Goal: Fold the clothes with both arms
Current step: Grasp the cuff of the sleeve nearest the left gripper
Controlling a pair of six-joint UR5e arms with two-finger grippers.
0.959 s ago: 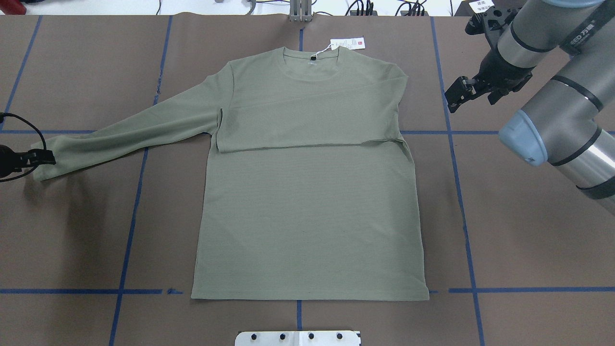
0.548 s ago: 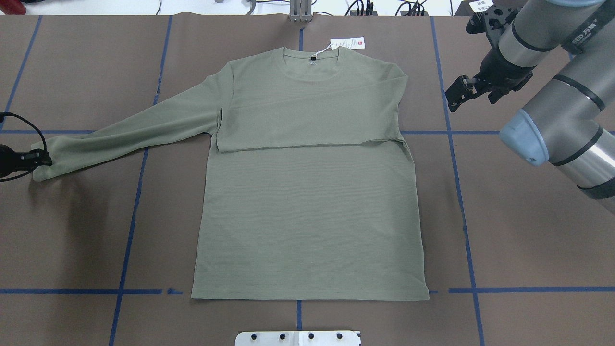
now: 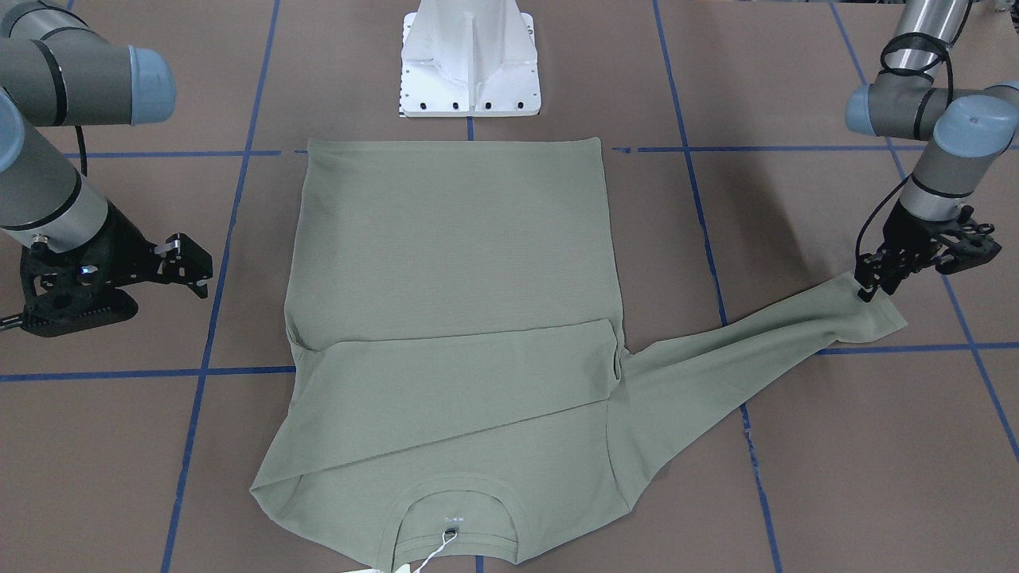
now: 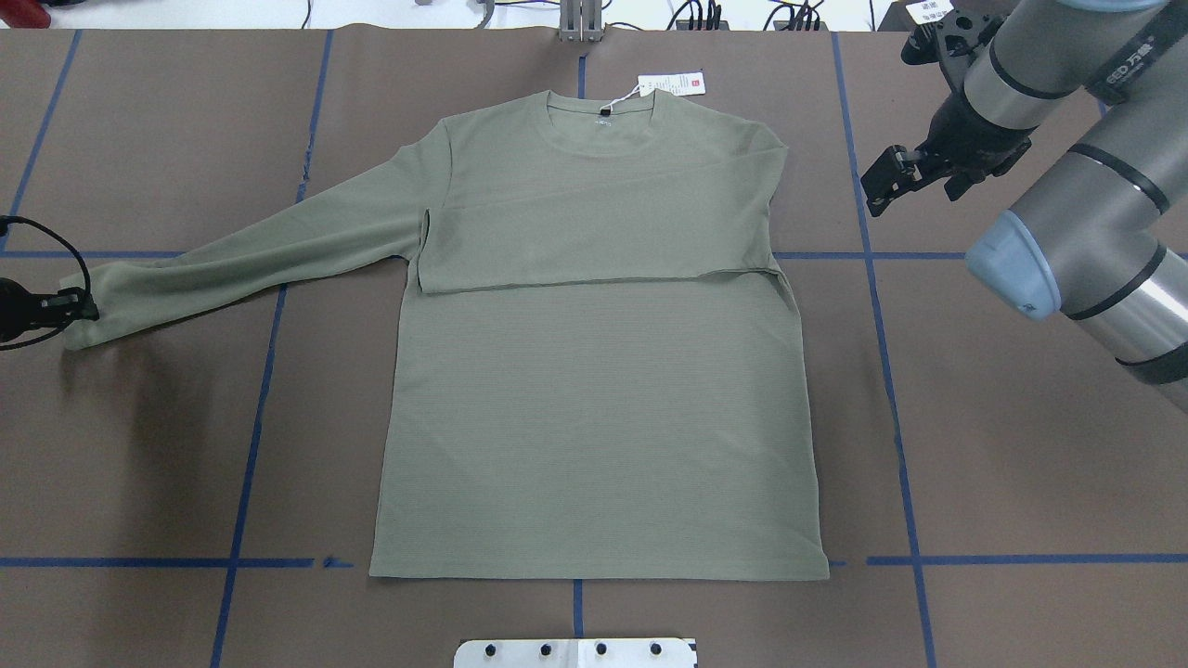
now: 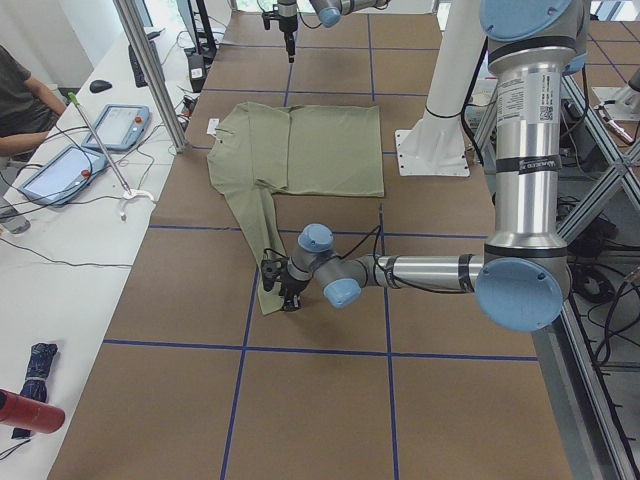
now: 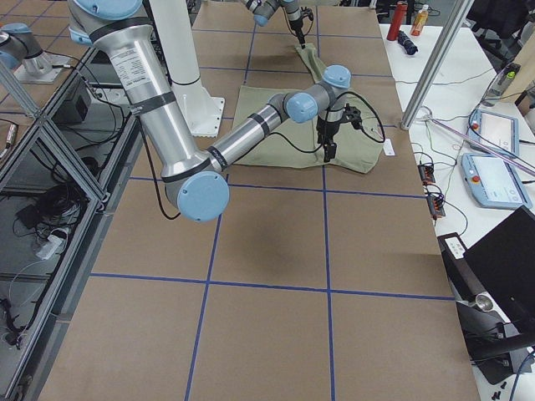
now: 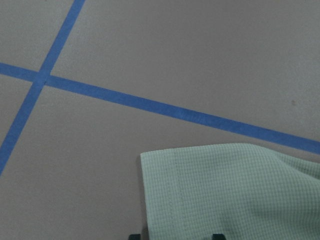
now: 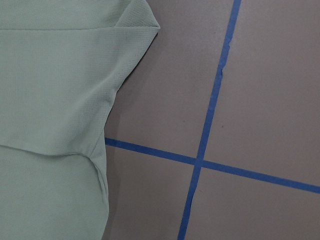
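The olive-green shirt [image 4: 594,399] lies flat, collar at the far side, with a white hang tag [image 4: 671,83]. One sleeve is folded across the chest. The other sleeve stretches out to the left, and its cuff [image 7: 225,190] lies flat on the table. My left gripper [image 4: 79,306] is down at that cuff [image 3: 872,306] and is half open, closing. Its fingertips [image 7: 216,236] show at either side of the cuff's edge. My right gripper [image 4: 877,190] is open and empty. It hovers over bare table beside the shirt's folded shoulder [image 8: 140,20] and also shows in the front view [image 3: 191,263].
The table is covered in brown paper with blue tape lines [image 4: 891,371]. The white pedestal base [image 3: 470,64] stands just beyond the shirt's hem. Operators' tablets and cables [image 5: 90,140] lie on a side bench past the collar end.
My left gripper has stayed in place at the cuff. The right gripper has barely moved. The shirt lies as before.
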